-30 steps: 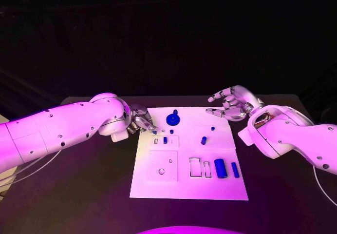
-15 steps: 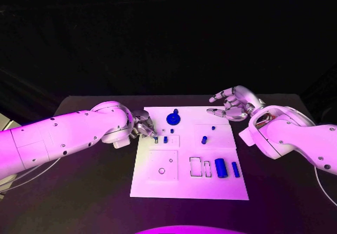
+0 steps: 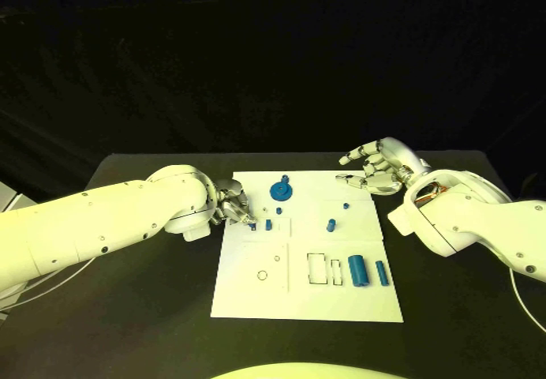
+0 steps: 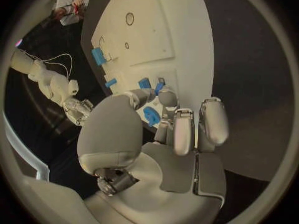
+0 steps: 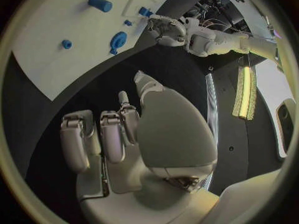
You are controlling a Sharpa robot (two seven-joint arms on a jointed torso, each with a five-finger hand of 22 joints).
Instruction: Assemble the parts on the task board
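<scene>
In the head view the white task board [image 3: 307,260] lies mid-table with about seven blue parts: a round gear-like part [image 3: 280,191] at its far edge, small pegs mid-board, and a cylinder [image 3: 358,271] beside a slim bar [image 3: 383,273] near its right edge. The left hand [image 3: 233,204] rests at the board's left edge, its grip unclear. The left wrist view shows its fingers [image 4: 187,129] curled over the board near small parts; whether they hold one I cannot tell. In the right wrist view the right hand [image 5: 124,134] is off the board with fingers apart, empty.

The white task board [image 3: 307,296] lies flat mid-bench. A round blue disc part [image 3: 280,191] sits near its far edge, small blue pegs [image 3: 330,226] stand mid-board, and two blue cylinders [image 3: 357,271] lie side by side toward its near right.
</scene>
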